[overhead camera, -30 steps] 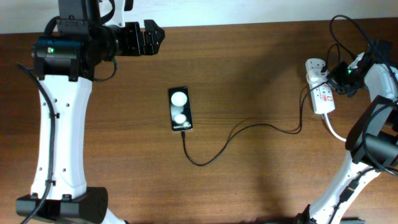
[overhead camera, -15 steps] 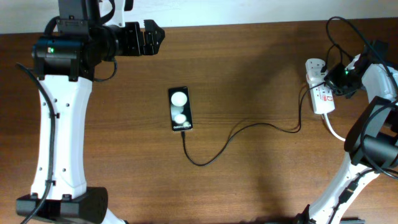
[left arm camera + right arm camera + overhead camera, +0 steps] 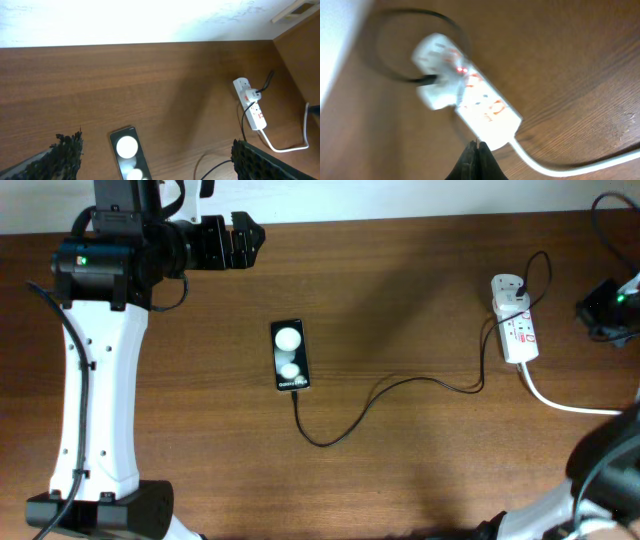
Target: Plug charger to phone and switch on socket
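Observation:
The black phone [image 3: 290, 355] lies flat mid-table with two round white reflections; it also shows in the left wrist view [image 3: 128, 156]. The thin black charger cable [image 3: 345, 425] runs from the phone's bottom edge to the white adapter [image 3: 508, 288], which sits in the white socket strip [image 3: 520, 335]. In the right wrist view a small red light glows on the socket [image 3: 485, 107] beside the adapter [image 3: 437, 90]. My right gripper [image 3: 477, 148] is shut and empty, just off the strip's cord end, and sits at the right table edge [image 3: 590, 310]. My left gripper [image 3: 243, 242] is open and empty, far back left.
The thick white cord [image 3: 560, 402] runs from the strip off the right edge and shows in the right wrist view [image 3: 560, 169]. The charger cable loops behind the adapter [image 3: 415, 45]. A pale wall borders the table's far edge [image 3: 150, 20].
My right gripper has pulled away from the socket strip to the right, toward the table edge. The left arm, phone and cable have not moved.

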Motion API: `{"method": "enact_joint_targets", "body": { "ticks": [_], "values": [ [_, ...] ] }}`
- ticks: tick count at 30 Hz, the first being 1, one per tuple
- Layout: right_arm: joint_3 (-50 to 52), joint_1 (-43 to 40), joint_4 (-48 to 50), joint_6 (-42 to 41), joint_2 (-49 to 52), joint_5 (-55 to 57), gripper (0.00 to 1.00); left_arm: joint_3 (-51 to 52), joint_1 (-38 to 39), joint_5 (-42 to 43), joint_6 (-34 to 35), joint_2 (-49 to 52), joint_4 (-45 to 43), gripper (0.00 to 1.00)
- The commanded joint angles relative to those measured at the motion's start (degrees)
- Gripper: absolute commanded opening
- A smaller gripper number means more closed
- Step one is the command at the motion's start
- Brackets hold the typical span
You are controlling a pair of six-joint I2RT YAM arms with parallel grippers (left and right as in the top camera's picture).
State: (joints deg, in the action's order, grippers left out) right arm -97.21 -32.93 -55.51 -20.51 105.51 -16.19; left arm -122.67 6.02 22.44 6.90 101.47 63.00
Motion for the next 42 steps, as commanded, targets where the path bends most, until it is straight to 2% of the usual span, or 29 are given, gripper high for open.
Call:
{"method": "enact_joint_targets", "body": {
  "ticks": [1,4,6,10,12,13,14,25,28,34,37,42],
  "values": [
    [0.1,2.0,-3.0,4.5,-11.5,-7.1,0.04,-0.4,-0.2,0.0,-0.2,-0.6,-0.1,0.99],
    [0.1,5.8,-8.4,12.9,-22.6,-7.4,0.04,-0.4,-0.2,0.0,-0.2,-0.6,-0.1,0.99],
    [0.1,10.4,-14.5,19.1,-31.2,-7.3,0.12,-0.4,-0.2,0.0,-0.2,-0.6,-0.1,0.99],
    [0.1,17.6,-23.4,21.8,-41.4,-7.3,0.16,-0.4,-0.2,0.0,-0.2,-0.6,-0.1,0.99],
    [0.1,19.9,-28.1,21.8,-46.2,-7.4,0.23,-0.4,-0.2,0.0,-0.2,-0.6,-0.1,0.99],
    [0.1,19.9,-29.4,21.8,-47.8,-7.3,0.81,-0.4,-0.2,0.0,-0.2,-0.6,-0.1,0.99],
    [0.1,19.9,-30.1,21.8,-49.3,-7.0,0.99,-0.4,-0.2,0.0,-0.2,-0.6,-0.1,0.99],
    [1.4,20.4,-30.8,21.8,-50.4,-7.1,0.99,-0.4,-0.2,0.0,-0.2,-0.6,-0.1,0.99],
    [14.5,26.3,-15.7,21.8,-56.6,-2.3,0.99,-0.4,-0.2,0.0,-0.2,-0.6,-0.1,0.99],
    [56.9,30.1,26.6,21.8,-80.0,1.5,0.99,-0.4,-0.2,0.0,-0.2,-0.6,-0.1,0.99],
    [72.5,30.1,39.8,21.8,-91.2,1.8,0.99,-0.4,-0.2,0.0,-0.2,-0.6,-0.1,0.99],
    [89.2,30.1,54.8,21.8,-101.8,1.9,0.99,-0.4,-0.2,0.0,-0.2,-0.6,-0.1,0.99]
  ]
}}
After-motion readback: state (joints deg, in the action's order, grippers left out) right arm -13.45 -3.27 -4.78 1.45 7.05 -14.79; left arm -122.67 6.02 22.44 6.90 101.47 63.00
